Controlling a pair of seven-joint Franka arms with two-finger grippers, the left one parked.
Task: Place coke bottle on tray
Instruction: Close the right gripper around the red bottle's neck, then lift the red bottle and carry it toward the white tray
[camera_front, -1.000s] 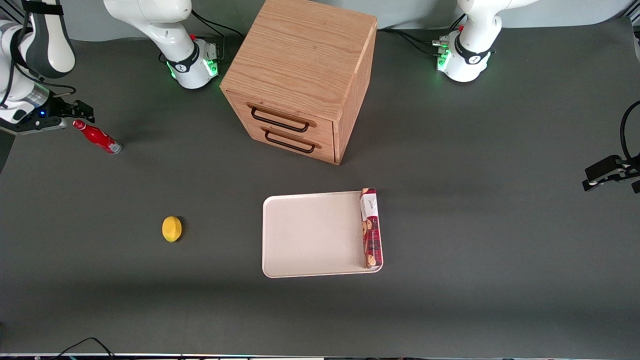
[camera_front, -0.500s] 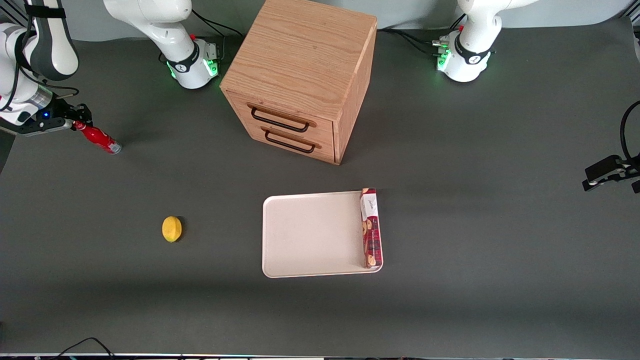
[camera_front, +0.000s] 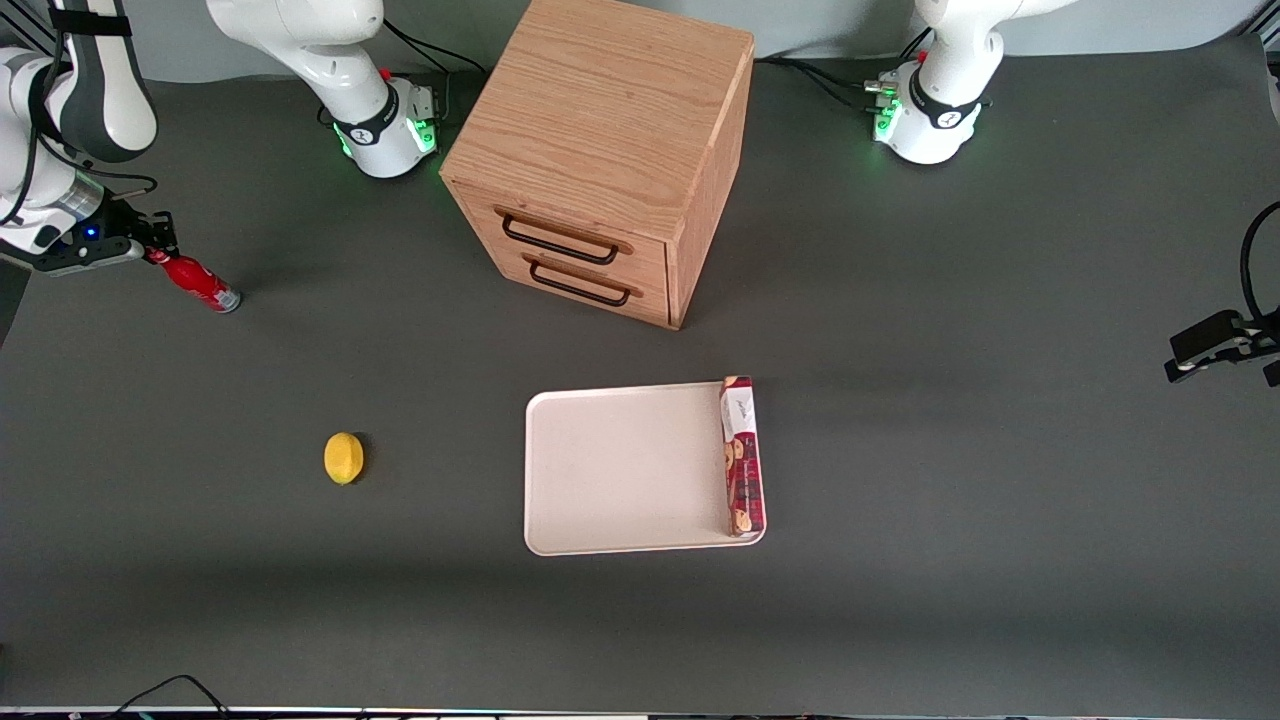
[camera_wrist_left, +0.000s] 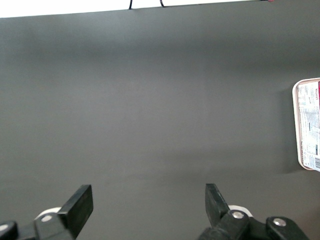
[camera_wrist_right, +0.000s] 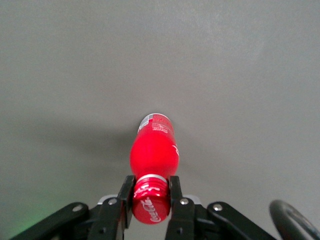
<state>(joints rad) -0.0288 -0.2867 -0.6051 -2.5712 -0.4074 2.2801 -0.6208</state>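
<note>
1. The tray (camera_front: 620, 470) sits well away from the claw, toward the table's middle.
2. Claw (camera_wrist_right: 150, 192) is clamped on the cap.
3. Coke bottle (camera_front: 196, 279) stands on the table, upright, silvery base down, cap up between the fingers (camera_wrist_right: 174, 192).

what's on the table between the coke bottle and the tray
Only the lemon, nearer the front camera than the direct line; the rest is bare mat in the front view. The gripper is shut on the coke bottle cap; the tray holds a biscuit box.
</note>
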